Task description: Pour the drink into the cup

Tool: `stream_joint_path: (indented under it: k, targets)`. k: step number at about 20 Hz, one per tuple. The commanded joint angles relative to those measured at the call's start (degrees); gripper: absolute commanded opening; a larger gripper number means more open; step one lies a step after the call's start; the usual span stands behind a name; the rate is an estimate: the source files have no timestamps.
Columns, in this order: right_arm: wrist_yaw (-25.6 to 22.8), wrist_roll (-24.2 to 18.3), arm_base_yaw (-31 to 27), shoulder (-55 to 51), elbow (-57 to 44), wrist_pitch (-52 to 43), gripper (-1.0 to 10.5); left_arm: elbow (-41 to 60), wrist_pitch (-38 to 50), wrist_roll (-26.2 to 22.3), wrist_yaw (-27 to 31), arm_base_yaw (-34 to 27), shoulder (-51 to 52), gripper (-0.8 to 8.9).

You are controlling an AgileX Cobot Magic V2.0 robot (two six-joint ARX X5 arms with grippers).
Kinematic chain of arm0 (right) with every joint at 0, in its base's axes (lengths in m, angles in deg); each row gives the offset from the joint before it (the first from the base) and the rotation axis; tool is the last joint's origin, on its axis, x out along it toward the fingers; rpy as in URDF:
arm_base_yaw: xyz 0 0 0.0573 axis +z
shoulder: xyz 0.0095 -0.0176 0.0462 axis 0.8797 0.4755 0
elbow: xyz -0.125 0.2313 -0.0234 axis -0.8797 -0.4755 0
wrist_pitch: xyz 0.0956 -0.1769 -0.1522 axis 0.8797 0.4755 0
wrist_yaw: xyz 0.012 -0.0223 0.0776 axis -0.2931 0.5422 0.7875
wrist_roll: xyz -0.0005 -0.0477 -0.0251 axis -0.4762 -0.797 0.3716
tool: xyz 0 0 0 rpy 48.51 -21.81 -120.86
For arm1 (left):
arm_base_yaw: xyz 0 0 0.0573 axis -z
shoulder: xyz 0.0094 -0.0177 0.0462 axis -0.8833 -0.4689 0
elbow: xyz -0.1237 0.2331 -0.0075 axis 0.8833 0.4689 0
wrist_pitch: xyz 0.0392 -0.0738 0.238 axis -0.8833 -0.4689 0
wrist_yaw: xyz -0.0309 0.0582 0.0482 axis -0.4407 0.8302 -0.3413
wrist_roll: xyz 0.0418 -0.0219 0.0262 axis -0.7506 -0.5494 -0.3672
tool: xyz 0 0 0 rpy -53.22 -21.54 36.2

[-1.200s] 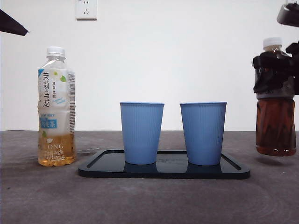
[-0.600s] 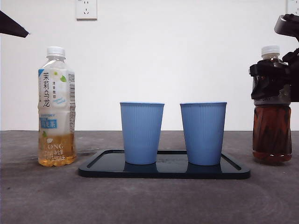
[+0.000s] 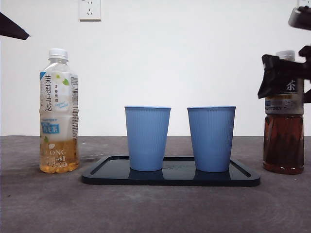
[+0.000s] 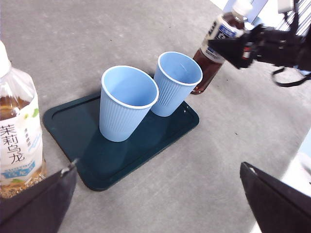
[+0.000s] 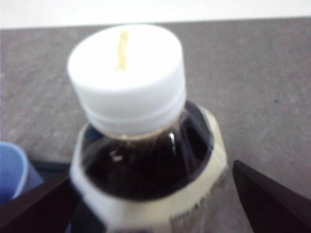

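Two blue cups stand upright on the dark tray point(image 3: 243, 178), side by side with a small gap between them. One blue cup point(image 3: 147, 138) is on the side of the tray nearer the light tea bottle point(image 3: 58, 111). The other blue cup point(image 3: 211, 139) is on the side nearer the dark tea bottle point(image 3: 284, 121).

Both bottles stand upright on the gray table point(image 3: 155, 208), off the tray, one past each short end. Both have white caps on. The light tea bottle is only partly full, with yellow tea low down. The dark tea bottle holds brown tea up past its middle.

My right gripper point(image 3: 284, 73) is up at the neck of the dark tea bottle, past that end of the tray. My right wrist camera looks down on the white cap point(image 5: 127, 77), and my two black jaws sit wide apart, one on each side of the bottle, not touching it.

My left gripper point(image 4: 158, 201) hangs high above the table, on the near side of the tray, next to the light tea bottle. Its jaws are spread wide and hold nothing.
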State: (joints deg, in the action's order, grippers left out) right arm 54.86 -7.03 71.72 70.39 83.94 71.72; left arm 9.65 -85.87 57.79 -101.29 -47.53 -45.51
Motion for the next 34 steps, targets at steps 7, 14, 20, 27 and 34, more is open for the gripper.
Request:
stream_joint_path:
  k: [7, 14, 20, 27, 34]
  targets:
    - [5.57, 2.47, 1.09, -23.98, 17.77, 53.09, 4.9, 0.07, -0.74, -0.33, 12.61, 0.26, -0.35, 5.3]
    - [7.26, 4.04, 2.19, -37.46, 26.97, 67.06, 4.9, 13.4, 19.19, 4.66, 16.68, 0.31, -0.37, 5.3]
    - [7.72, 5.53, 2.19, -40.72, 31.28, 67.56, 4.9, 24.98, 45.31, 5.49, 23.91, 0.76, -4.42, 5.3]
    - [7.69, 6.62, 2.19, -40.72, 31.85, 67.63, 4.9, 25.22, 59.67, 3.93, 23.91, 0.96, -16.13, 5.3]
    - [7.41, 6.6, 2.19, -40.72, 31.85, 67.63, 4.9, 25.2, 70.64, 3.1, 23.91, 0.96, -24.85, 5.3]
